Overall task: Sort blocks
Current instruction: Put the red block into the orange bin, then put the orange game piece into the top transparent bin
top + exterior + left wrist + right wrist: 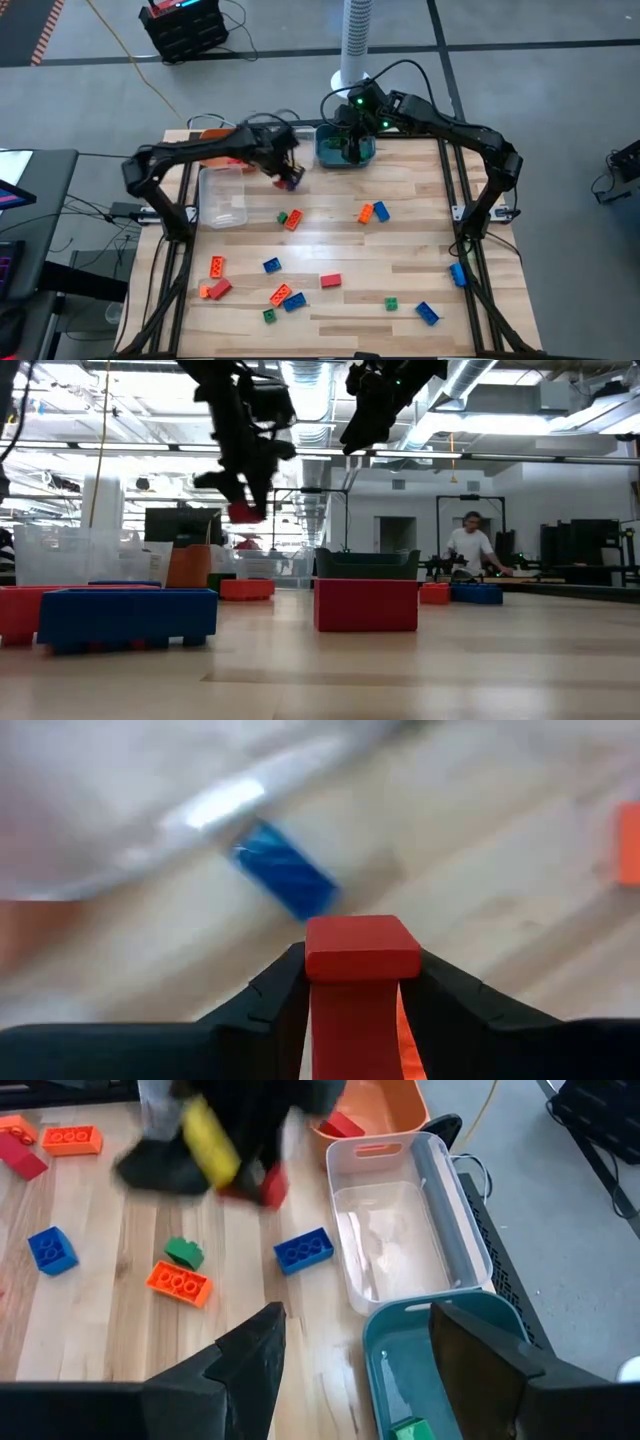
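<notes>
The table (400,255) is pale wood planks with a light sheen, you can see glare off it mid-frame. The blocks (330,281) look like glossy hard plastic, same for the red one (360,952) pinched in the left pincer (358,982), whose fingers are matt black. The clear bin (400,1230) is see-through smooth plastic, the teal bin (380,1370) and orange bin (385,1110) opaque smooth plastic.

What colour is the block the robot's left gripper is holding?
Red. The left gripper pinches a red block; the left wrist view shows it best.
</notes>
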